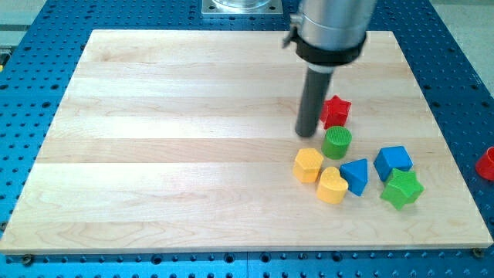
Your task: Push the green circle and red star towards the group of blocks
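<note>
My tip (308,134) rests on the wooden board (154,139), and everything here is placed from it. There are no jaws on this arm to open or close: the rod is bare and has hold of nothing. The red star (335,111) sits just to the view's right of the rod and a little toward the top, seemingly touching its side, though the rod hides the contact line, so I cannot be sure. The green circle (337,143) lies just right of and below my tip, very close. Further toward the view's bottom is the group: a yellow hexagon-like block (308,164), a yellow heart (333,185), a blue triangle (356,175), a blue block (394,161) and a green star (401,188). A red piece (486,164) shows off the board at the right edge. I judge the risk to be a glancing push: from this side, my tip would send the star rightward past the group, or roll the circle off line, or plough through and scatter the cluster.
</note>
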Controlling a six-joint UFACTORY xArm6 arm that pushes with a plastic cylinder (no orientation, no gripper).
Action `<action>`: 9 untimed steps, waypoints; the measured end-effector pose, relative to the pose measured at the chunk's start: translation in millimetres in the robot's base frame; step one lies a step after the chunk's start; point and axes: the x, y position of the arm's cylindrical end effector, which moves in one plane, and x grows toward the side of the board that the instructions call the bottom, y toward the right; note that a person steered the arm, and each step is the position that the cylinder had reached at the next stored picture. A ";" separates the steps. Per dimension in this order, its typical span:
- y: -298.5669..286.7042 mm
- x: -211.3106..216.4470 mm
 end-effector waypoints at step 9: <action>101.1 -20.0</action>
